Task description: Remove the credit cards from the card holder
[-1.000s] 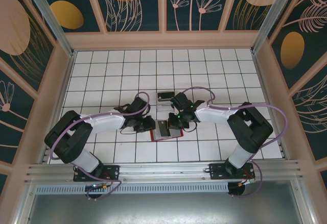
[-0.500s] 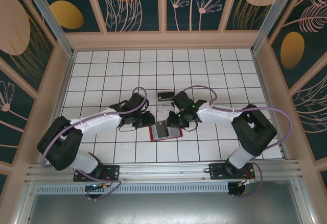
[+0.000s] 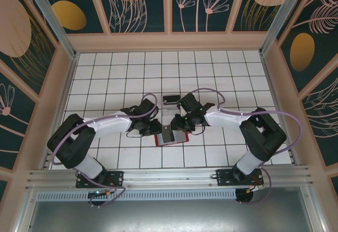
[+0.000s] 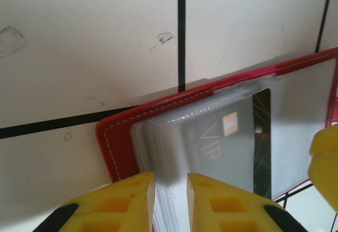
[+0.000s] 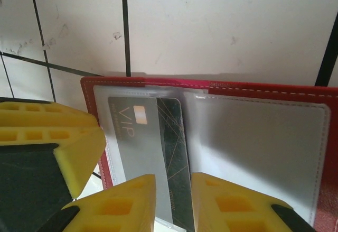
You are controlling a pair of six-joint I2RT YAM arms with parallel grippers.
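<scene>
right now the red card holder (image 3: 171,136) lies open on the white tiled surface (image 3: 116,73), btwn the two arms, w/ a clear box (image 3: 170,100) just behind it. inside the holder: a stack of grey-clear sleeves (image 5: 264,147). one sleeve on the left half has a dark "vip" credit card (image 5: 171,137) in it, most of it misted by the plastic, one dark strip sharper. left pincer (image 4: 171,182) is partly open around the sleeves' edge at the holder's left side. right pincer (image 5: 173,182): fingers a bit apart, card's near end btwn them; can't tell if it grips.
</scene>
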